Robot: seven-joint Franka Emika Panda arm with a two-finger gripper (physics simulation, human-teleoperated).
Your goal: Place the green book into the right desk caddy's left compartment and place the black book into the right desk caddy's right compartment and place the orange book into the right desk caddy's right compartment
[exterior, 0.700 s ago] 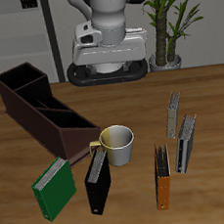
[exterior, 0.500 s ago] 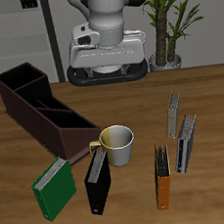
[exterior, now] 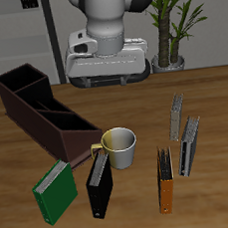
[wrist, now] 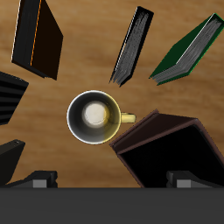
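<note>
Down at the table's front edge the green book (exterior: 53, 190), the black book (exterior: 99, 184) and the orange book (exterior: 166, 183) stand in a loose row, all outside the caddy, with two slim grey books (exterior: 184, 133) just behind the orange one. A cream mug (exterior: 119, 145) sits just behind the black book, touching nothing, and the desk caddy (exterior: 40, 107) stretches back from beside it, its compartments holding no books. Up at the back the gripper (exterior: 109, 74) hangs high over the table holding nothing, and its fingers are spread.
</note>
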